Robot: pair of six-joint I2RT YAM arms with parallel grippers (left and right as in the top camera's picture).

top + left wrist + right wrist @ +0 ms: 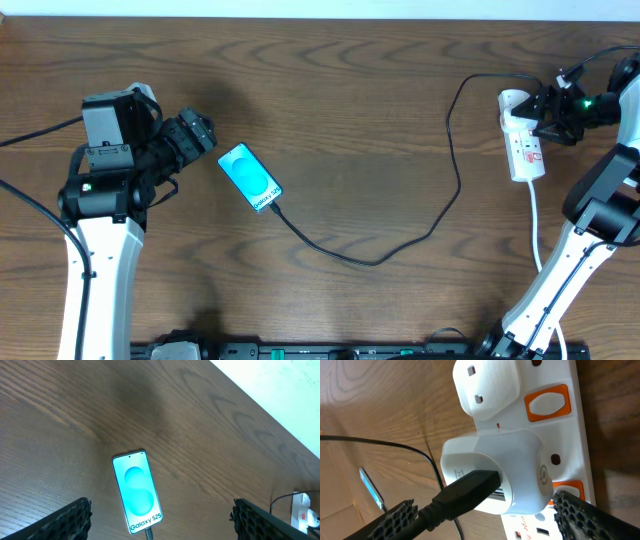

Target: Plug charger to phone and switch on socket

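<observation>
Both grippers have their fingers spread wide and grip nothing: the left gripper (pixel 200 135) hovers at ten o'clock of the phone (pixel 250 177), whose five o'clock end already holds the charger (pixel 380 258), so that side looks done; the right gripper (pixel 547 115) hangs over the socket (pixel 522 150) at three o'clock in the overhead view, seemingly poised for a switch. Half hidden behind the white adapter (pixel 495 470), the orange switch (pixel 570 487) cannot be read as on or off
</observation>
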